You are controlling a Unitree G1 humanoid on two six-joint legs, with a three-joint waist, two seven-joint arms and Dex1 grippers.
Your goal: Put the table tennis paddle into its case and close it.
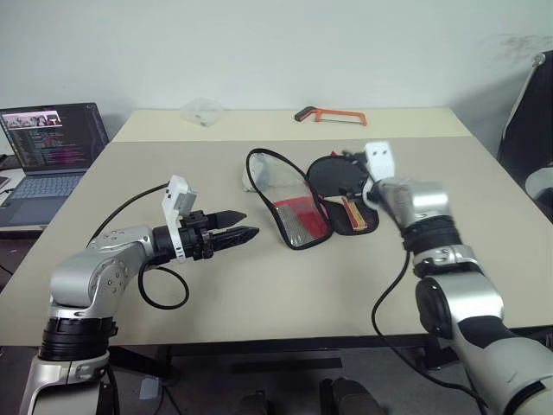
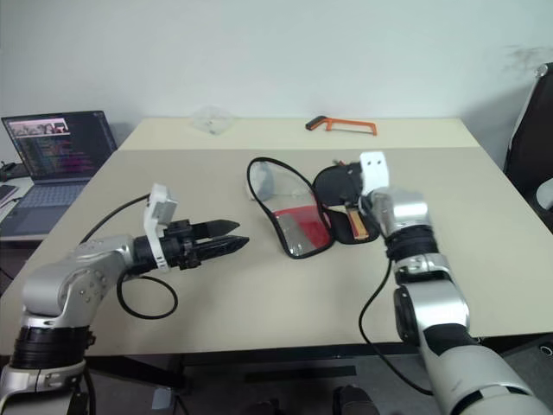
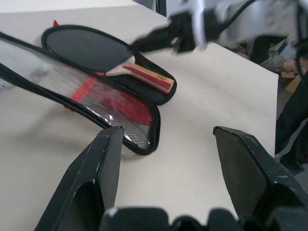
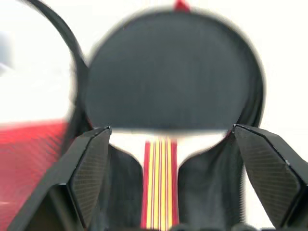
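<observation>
left gripper [image 1: 246, 224] hovers over the tabletop [image 1: 285, 285] at 9 o'clock of the case [image 1: 298, 220], fingers parted, holding nothing. case lies unzipped mid-tabletop, clear flap folded out. table tennis paddle [image 1: 339, 183] sits in its black half, handle toward the robot. right gripper [image 3: 137, 44] just above the paddle, fingers wide apart, empty. hacksaw [image 1: 331, 115] at 12 o'clock, laptop [image 1: 47, 156] at 9.
</observation>
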